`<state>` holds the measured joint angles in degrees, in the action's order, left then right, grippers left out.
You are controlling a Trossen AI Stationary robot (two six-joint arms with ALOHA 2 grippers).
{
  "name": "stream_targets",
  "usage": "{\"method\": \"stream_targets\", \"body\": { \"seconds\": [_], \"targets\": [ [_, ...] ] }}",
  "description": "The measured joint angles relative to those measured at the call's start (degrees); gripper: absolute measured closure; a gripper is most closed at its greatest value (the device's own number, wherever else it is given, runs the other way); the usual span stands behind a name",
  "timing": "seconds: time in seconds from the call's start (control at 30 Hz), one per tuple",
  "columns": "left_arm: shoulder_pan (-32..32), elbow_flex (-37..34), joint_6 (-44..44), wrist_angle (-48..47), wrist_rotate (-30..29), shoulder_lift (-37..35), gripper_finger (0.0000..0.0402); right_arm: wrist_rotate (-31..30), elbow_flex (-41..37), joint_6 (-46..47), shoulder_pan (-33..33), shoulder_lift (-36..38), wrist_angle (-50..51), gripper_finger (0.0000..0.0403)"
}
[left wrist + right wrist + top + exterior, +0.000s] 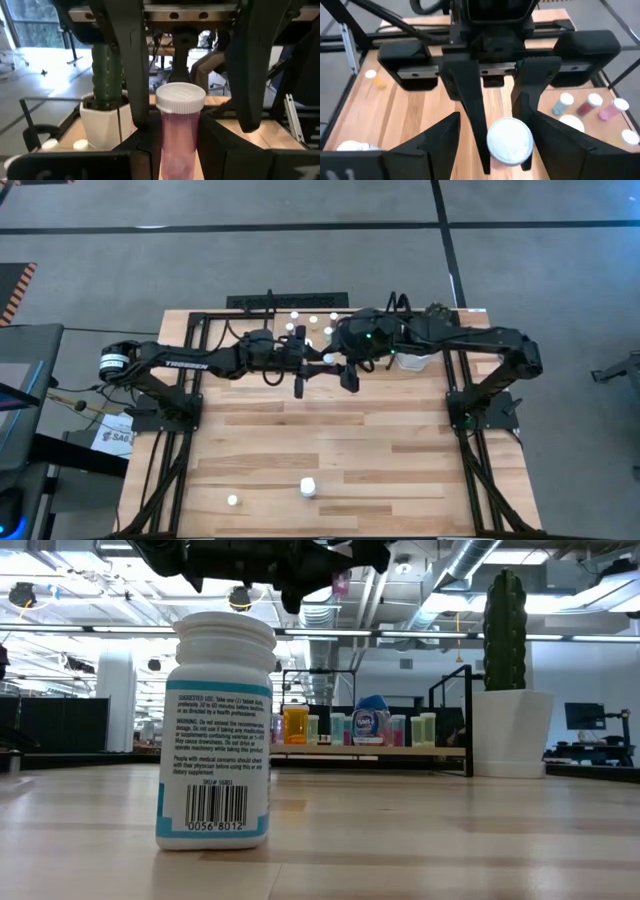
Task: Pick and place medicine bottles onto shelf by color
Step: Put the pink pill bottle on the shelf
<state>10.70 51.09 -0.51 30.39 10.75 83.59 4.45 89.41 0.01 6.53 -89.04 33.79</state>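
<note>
Pink bottle (179, 135): white-capped, upright, clamped in the left pincer (187, 112), raised mid-bench.
Right pincer (492, 145): fingers spread wide either side of that bottle's cap, gripping nothing.
Shelf (375, 751): 12 o'clock edge of bench, bottles lined up on it.
White bottle (308, 487): 6 o'clock, standing.

overhead, table-level, two wrist close-ups — facing

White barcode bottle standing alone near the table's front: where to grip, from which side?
Probably from straight above, fingers closing across the white bottle's round body just under the cap. It stands upright with bare tabletop around it, and the small bottle is well apart, so any finger angle should fit.
</note>
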Motion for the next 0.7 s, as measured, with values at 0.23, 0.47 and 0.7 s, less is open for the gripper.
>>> {"method": "stream_targets", "body": {
  "seconds": [0.23, 0.47, 0.7],
  "targets": [
    [-0.03, -0.02, -0.02, -1.39, 2.00, 0.00, 0.0324, 0.31, -0.07, 0.00, 1.00, -0.61, 0.88, 0.0134],
    [-0.08, 0.00, 0.13, -0.39, 1.41, -0.17, 0.0324, 0.16, -0.15, 0.15, 1.11, -0.82, 5.23, 0.0177],
    [-0.07, 0.00, 0.33, -0.49, 1.17, -0.17, 0.0325, 0.15, -0.15, 0.06, 1.11, -0.64, 5.89, 0.0248]
  ]
}}
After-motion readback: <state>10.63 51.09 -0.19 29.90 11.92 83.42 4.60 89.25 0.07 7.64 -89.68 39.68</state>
